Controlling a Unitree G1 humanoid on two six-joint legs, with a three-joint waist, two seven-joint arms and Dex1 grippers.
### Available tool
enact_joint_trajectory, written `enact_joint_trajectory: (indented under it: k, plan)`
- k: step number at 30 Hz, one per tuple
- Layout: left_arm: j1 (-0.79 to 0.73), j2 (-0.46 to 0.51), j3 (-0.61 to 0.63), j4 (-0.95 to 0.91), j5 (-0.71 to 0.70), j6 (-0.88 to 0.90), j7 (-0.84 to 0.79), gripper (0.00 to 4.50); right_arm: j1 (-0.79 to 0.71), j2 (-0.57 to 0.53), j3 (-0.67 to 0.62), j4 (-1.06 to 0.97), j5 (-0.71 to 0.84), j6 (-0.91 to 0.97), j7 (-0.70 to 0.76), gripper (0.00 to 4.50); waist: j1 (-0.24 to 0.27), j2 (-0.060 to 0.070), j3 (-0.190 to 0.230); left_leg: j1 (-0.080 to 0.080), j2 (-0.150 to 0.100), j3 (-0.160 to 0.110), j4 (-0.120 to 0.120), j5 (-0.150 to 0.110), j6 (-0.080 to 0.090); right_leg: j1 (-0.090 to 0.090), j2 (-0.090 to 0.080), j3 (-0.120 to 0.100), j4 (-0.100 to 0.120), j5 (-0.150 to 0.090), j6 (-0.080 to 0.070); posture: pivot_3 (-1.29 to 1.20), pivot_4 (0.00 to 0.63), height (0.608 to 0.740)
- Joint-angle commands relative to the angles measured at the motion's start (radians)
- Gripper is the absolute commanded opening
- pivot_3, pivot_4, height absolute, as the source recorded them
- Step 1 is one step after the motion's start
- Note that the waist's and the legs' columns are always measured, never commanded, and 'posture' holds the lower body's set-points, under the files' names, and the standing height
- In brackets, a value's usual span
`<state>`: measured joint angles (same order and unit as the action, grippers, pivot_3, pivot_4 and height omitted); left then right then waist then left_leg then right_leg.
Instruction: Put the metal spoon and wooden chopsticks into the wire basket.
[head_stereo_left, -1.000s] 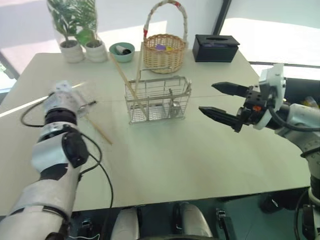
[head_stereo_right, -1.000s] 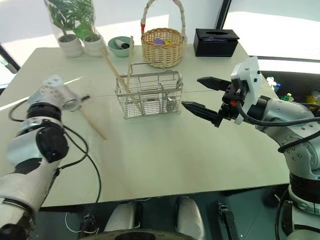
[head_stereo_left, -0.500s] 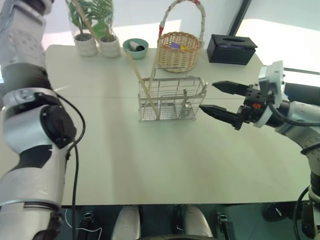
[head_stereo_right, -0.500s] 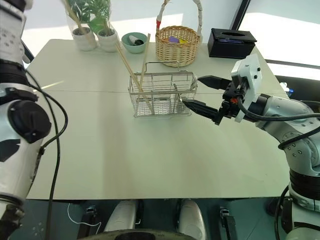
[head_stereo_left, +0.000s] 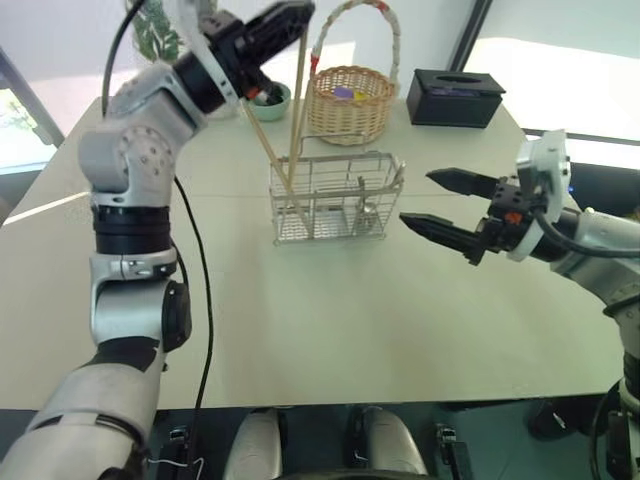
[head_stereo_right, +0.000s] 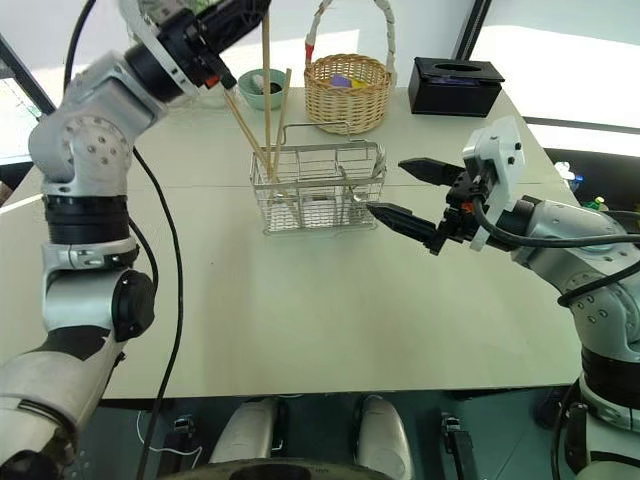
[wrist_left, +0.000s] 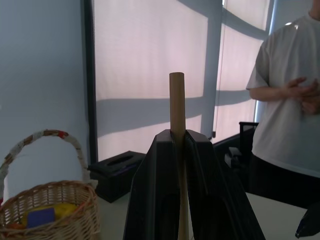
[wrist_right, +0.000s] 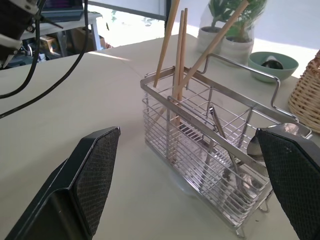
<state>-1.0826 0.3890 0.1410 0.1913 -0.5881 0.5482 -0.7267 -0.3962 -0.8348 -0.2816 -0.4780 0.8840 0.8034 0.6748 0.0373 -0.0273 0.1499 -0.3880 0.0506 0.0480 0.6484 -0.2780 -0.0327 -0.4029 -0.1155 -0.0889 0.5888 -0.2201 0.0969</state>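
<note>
**Chopstick going into the rack**

Pale surface (head_stereo_left: 330, 320) by bright windows — wire basket (head_stereo_left: 335, 198) sits mid-table with wooden chopsticks (head_stereo_left: 262, 145) leaning inside and the metal spoon (wrist_right: 260, 145) at its other end. Left fingers (head_stereo_left: 285, 20) are clamped on one upright chopstick (head_stereo_left: 299, 95) above it. Right fingers (head_stereo_left: 440, 205) spread wide, empty, just beside the basket.

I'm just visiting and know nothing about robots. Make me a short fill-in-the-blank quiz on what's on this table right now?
1. The left gripper holds a wooden ____ upright over the wire basket.
2. The right gripper's jaws stand ____.
3. The metal spoon lies inside the ____.
4. Behind the wire basket stands a woven wicker basket with a tall ____.

Missing words: chopstick; open; wire basket; handle
</note>
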Motion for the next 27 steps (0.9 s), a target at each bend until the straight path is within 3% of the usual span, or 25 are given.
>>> enact_joint_trajectory:
  k: [1,7,10,16,17,21,27]
  plan:
    - [0.049,-0.031,-0.016,-0.040,0.029,-0.051,0.018,0.06,-0.010,-0.006,-0.033,-0.026,0.021,-0.002,-0.010,4.50,0.002,0.000,0.000,0.000,0.000,0.000,0.000,0.000,0.000,0.000,0.000,0.000,-0.001,0.000,0.000,0.00,0.150,0.717]
    - [0.136,-0.083,-0.045,-0.025,0.101,-0.135,0.053,0.06,-0.025,-0.002,-0.025,-0.012,0.023,-0.006,-0.012,4.50,0.002,0.000,0.000,-0.002,-0.001,0.000,0.000,0.000,0.000,0.000,0.000,0.000,-0.003,0.000,0.000,0.00,0.150,0.717]
    - [0.179,-0.100,-0.056,-0.043,0.104,-0.137,0.048,1.18,-0.033,0.000,-0.020,-0.003,0.018,-0.010,-0.010,4.50,0.001,0.000,0.000,-0.002,-0.001,0.000,0.000,0.000,0.001,0.000,0.000,0.000,-0.003,0.000,0.000,0.00,0.150,0.717]
    - [0.199,-0.107,-0.028,-0.100,0.082,-0.111,0.076,4.23,-0.046,0.002,-0.013,0.015,0.010,-0.016,-0.002,4.50,0.001,0.000,0.000,-0.002,-0.001,0.000,0.000,0.000,0.001,0.000,0.000,0.000,-0.003,0.000,0.000,0.00,0.150,0.717]
    - [0.195,-0.101,-0.021,-0.110,0.080,-0.101,0.085,4.45,-0.048,0.002,-0.012,0.018,0.007,-0.018,0.000,4.50,0.002,0.000,0.000,-0.002,0.000,0.000,0.000,0.000,0.001,0.000,0.000,0.000,-0.003,0.000,0.000,0.00,0.150,0.717]
    - [0.139,-0.031,0.037,-0.144,0.029,-0.015,0.102,4.45,-0.059,0.000,-0.004,0.039,-0.007,-0.026,0.011,4.50,0.001,0.000,0.000,-0.002,-0.001,-0.001,0.000,0.000,0.001,0.000,0.000,0.000,-0.003,0.000,0.000,0.00,0.150,0.717]
    - [0.179,0.341,-0.003,-0.183,-0.013,0.078,-0.267,4.45,-0.042,-0.078,-0.015,0.088,-0.043,-0.038,0.121,4.50,-0.023,0.003,0.000,-0.001,0.000,-0.001,-0.001,0.000,0.001,-0.001,0.001,0.000,-0.001,0.000,-0.001,0.00,0.150,0.717]
